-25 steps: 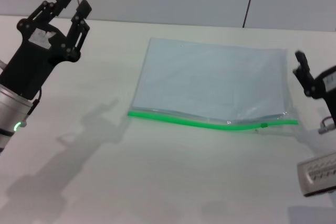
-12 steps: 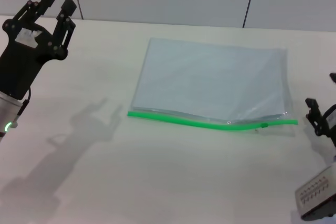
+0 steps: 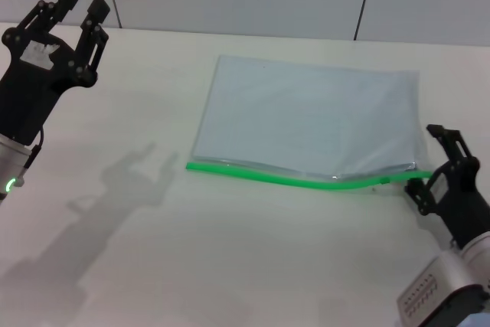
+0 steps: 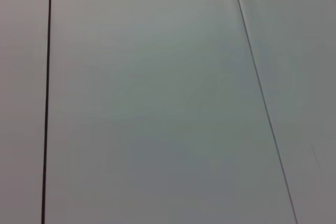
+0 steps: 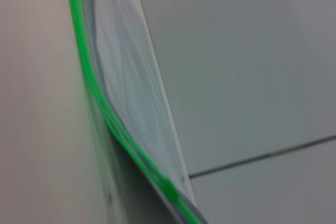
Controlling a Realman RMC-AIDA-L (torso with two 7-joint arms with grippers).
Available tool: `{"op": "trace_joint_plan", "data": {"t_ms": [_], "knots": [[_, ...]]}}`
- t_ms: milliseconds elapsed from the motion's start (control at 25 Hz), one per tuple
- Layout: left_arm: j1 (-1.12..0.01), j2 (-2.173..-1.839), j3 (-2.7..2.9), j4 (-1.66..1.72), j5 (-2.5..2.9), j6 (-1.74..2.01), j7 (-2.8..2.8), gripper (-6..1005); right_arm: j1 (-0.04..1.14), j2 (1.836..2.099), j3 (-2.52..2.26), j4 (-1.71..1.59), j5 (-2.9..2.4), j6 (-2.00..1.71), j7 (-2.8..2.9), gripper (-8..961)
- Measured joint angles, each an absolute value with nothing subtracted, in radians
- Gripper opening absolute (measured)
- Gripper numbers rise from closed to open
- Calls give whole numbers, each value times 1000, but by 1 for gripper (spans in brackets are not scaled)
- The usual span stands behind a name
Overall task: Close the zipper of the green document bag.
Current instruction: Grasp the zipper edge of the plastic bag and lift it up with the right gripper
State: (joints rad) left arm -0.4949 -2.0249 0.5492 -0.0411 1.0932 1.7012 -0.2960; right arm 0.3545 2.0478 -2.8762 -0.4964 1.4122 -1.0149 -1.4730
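The right gripper (image 3: 432,160) has dropped, fingers spread and empty, to the zipper (image 3: 306,181) end of the green document bag (image 3: 306,116) mid-table (image 3: 230,266), seemingly readying a grasp, while the left gripper (image 3: 74,7) hangs open over the far left corner.

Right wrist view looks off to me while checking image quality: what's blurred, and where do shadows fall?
Right wrist view: the zipper and green document bag are smeared. Head view: sharp; the left gripper casts a soft shadow on the table.
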Motion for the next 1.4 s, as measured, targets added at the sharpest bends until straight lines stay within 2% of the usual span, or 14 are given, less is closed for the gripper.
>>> {"op": "trace_joint_plan", "data": {"t_ms": [560,960,1200,1320,1400], "knots": [[-500,-2027,549,-41,1094,1701,-296,401,407,2048,-2876,-533,1388,-920,-1483,780],[-498,-2028,549,-41,1094,1692,-296,400,420,2048,-2875,-557,1403,-903,-1484,536],[-500,-2028,555,-41,1095,1686,-296,400,431,2047,-2875,-600,1399,-903,-1484,298],[-503,-2027,560,-41,1101,1668,-296,400,438,2045,-2876,-623,1381,-903,-1484,130],[-507,-2027,569,-41,1105,1649,-288,400,444,2044,-2876,-638,1358,-903,-1481,110]]}}
